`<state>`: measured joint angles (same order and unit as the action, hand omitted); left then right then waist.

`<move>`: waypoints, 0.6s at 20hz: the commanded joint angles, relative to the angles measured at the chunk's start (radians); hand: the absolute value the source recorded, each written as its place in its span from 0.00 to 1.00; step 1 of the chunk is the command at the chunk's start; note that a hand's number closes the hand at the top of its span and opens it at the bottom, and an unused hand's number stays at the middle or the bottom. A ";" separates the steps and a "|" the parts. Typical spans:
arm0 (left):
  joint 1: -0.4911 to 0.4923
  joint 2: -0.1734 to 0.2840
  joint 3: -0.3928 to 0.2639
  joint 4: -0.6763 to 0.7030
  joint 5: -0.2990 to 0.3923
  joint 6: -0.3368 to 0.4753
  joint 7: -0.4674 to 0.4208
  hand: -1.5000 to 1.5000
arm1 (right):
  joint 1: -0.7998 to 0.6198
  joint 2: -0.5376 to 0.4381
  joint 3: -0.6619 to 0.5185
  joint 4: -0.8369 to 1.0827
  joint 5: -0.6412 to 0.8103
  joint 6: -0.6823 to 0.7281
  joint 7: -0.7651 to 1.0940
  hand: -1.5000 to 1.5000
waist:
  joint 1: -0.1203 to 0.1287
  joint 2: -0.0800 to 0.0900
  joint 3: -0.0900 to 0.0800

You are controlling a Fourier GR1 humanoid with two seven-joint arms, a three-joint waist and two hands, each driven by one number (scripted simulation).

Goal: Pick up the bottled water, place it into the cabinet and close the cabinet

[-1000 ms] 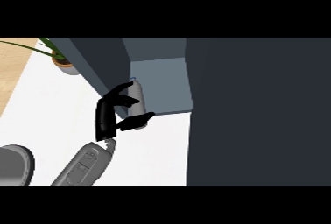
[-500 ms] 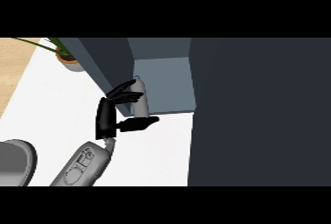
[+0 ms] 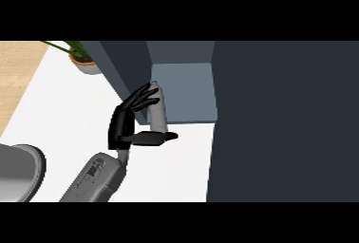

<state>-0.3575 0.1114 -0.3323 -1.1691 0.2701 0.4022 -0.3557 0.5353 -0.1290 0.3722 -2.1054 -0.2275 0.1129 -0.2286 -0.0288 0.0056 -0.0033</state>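
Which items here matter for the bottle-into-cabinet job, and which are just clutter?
Job items:
- bottled water, upright at the cabinet opening
- cabinet, open, with its dark door at the right
- left hand, fingers against the bottle, thumb under its base

Lying about:
- potted plant, far left corner
- grey round object, at the left edge

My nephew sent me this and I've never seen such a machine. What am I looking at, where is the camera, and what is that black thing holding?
The camera sits in a humanoid robot's head and looks steeply down at a white kitchen counter. The grey forearm coming up from below ends in the robot's black left hand. Its fingers lie against a clear, upright bottle of water, held at the opening of a grey-blue cabinet. The big dark panel on the right looks like the cabinet's open door, though I can't be sure. A potted green plant stands at the far left and a grey round object at the near left. The right hand is out of sight.
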 commanded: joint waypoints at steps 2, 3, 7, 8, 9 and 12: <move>-0.151 0.003 0.102 0.005 0.052 -0.066 -0.041 0.00 | 0.027 0.008 0.019 -0.005 0.018 -0.005 -0.034 0.00 | 0.008 -0.005 0.003; -0.144 0.015 0.102 -0.023 0.065 -0.092 -0.035 0.00 | 0.003 -0.009 -0.013 -0.017 -0.011 -0.007 0.018 0.00 | 0.015 -0.005 0.003; -0.084 -0.002 0.071 -0.107 0.073 -0.102 -0.007 0.00 | 0.046 0.021 0.043 -0.012 0.029 -0.037 -0.010 0.00 | 0.022 -0.008 0.003; -0.013 0.003 0.060 -0.157 0.084 -0.125 -0.029 0.00 | 0.028 0.014 0.037 -0.067 0.013 -0.049 0.049 0.00 | 0.030 -0.008 0.003; -0.081 0.000 0.078 -0.160 0.102 -0.130 0.029 0.00 | 0.002 0.004 -0.002 -0.012 0.005 -0.028 0.011 0.00 | 0.027 -0.008 0.003; 0.039 0.000 0.054 -0.294 0.100 -0.124 0.053 0.00 | 0.096 -0.009 0.044 -0.075 -0.001 -0.027 -0.002 0.00 | 0.025 -0.009 0.003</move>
<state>-0.3377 0.1025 -0.3082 -1.3546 0.3562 0.2823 -0.3202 0.5756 -0.1232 0.3969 -2.1353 -0.2154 0.0815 -0.2235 -0.0030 0.0013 -0.0024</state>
